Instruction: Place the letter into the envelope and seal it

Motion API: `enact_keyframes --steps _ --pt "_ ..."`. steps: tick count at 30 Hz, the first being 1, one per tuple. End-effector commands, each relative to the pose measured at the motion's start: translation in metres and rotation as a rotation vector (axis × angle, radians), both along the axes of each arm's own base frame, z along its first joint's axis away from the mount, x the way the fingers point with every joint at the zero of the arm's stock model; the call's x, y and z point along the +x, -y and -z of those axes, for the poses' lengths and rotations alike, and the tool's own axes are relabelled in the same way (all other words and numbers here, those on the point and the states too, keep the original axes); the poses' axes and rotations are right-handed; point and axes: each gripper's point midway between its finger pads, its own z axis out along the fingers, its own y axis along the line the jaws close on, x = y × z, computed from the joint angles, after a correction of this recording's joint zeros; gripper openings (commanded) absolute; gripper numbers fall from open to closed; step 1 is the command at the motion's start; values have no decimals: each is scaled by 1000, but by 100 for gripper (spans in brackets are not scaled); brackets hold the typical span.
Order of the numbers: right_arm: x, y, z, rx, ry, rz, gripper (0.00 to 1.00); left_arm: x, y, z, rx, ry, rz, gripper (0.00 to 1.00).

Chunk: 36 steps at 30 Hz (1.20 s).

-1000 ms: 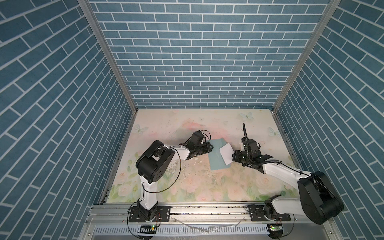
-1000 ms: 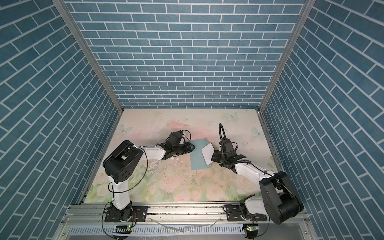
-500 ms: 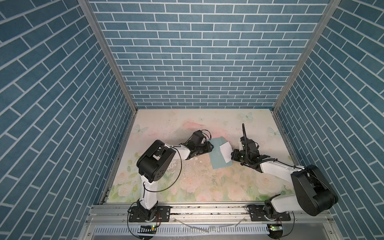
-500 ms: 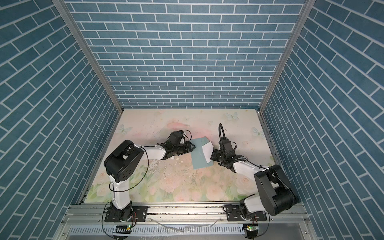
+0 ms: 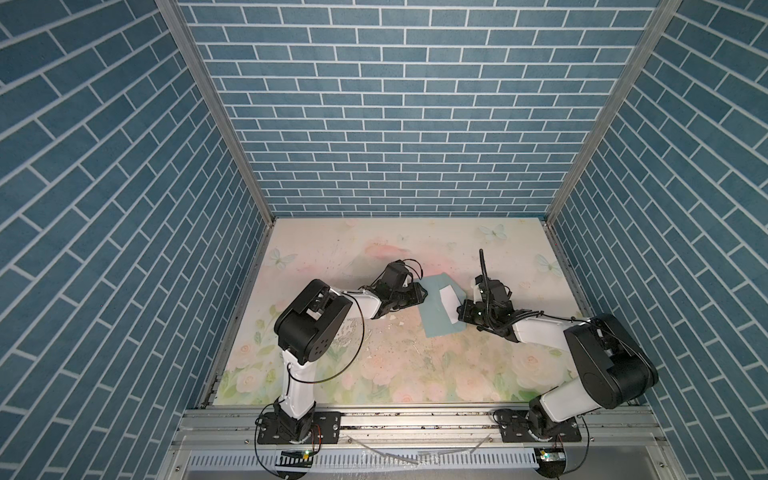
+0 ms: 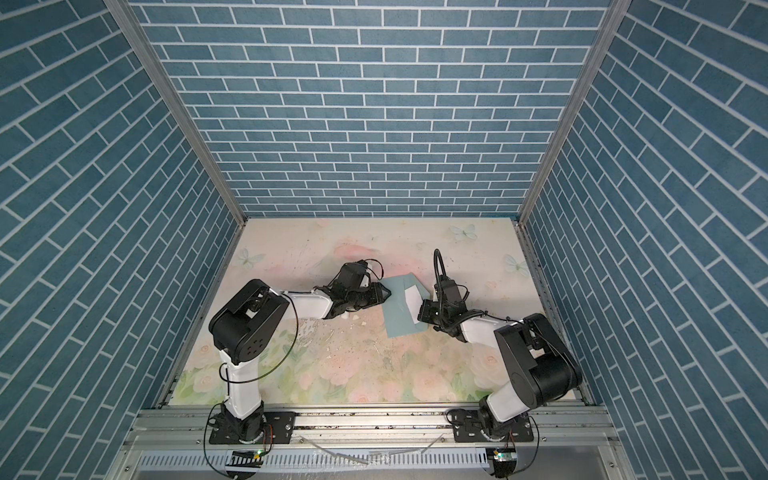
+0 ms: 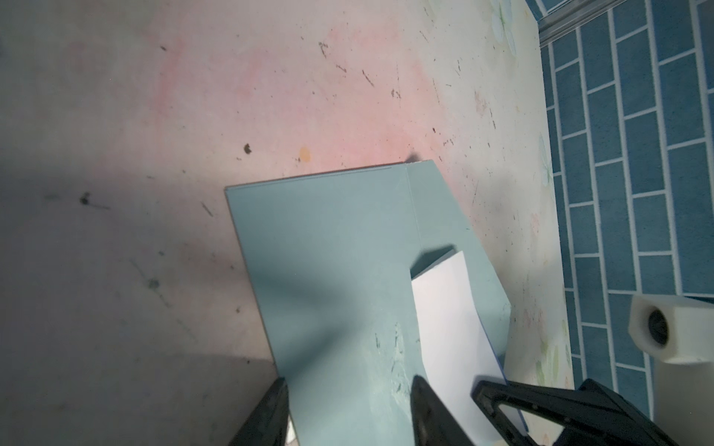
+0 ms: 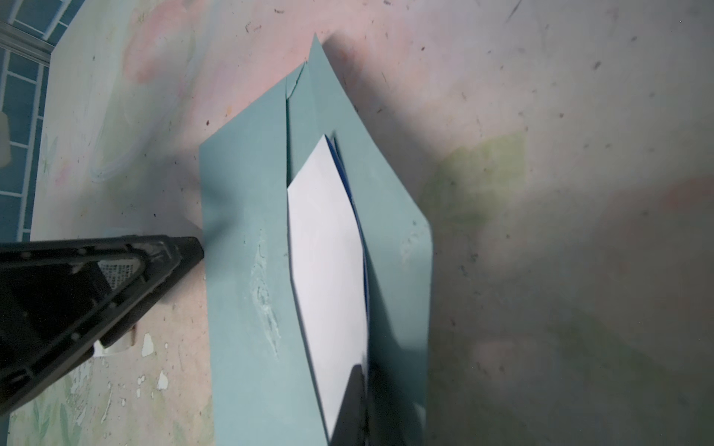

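The right gripper (image 8: pixel 354 390) has its jaws together, and as far as the right wrist view shows they pinch the near end of the letter (image 8: pixel 328 251) – only one dark finger is visible, lying over the white sheet's edge. The left gripper (image 7: pixel 349 382) has its jaws apart. One fingertip (image 7: pixel 280 386) sits just off the long edge of the envelope (image 7: pixel 328 239), and the other rests on the envelope's teal face, near a patch of pale scuff marks (image 8: pixel 266 301).

The letter is partly inside the envelope. Its far portion has gone under the edge of the pocket mouth, while the rest lies out over the open flap (image 8: pixel 398 247), a thin dark blue border showing along one side of the sheet. The flap is folded back and points toward the right arm, with its far corner slightly lifted off the surface.

In both top views the envelope lies flat near the middle of the floral table mat (image 5: pixel 395 365), angled a little, between the two grippers – the left one at its long closed edge, the right one at the flap side. Both arms reach low across the mat from the metal rail at the front. Small white flakes (image 8: pixel 162 380) are scattered on the mat just beside the left gripper. Blue brick-patterned walls (image 5: pixel 395 124) enclose the workspace on three sides.
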Motion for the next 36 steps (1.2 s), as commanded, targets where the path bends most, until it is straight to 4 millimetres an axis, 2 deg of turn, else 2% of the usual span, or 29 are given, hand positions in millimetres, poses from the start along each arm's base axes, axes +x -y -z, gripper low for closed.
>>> enact_keyframes --steps 1,13,20,24,29,32,36 --pt "7 -10 -6 46 5 -6 0 -3 5 9 14 -19 19 52" --pt "9 -32 4 93 -44 -41 0 -4 6 7 15 -18 21 52" --pt "12 -35 -1 80 -44 -51 0 -4 5 5 13 -14 19 52" --pt "13 -32 -11 53 -28 -53 0 -4 4 0 12 -4 18 52" --pt "10 -23 -25 -11 -16 -55 18 -4 3 -10 7 14 18 52" --pt "6 -19 -33 -53 -16 -61 34 -4 2 -19 27 29 30 52" --pt "5 -18 -42 -109 -15 -80 48 -5 -4 -38 40 67 26 52"
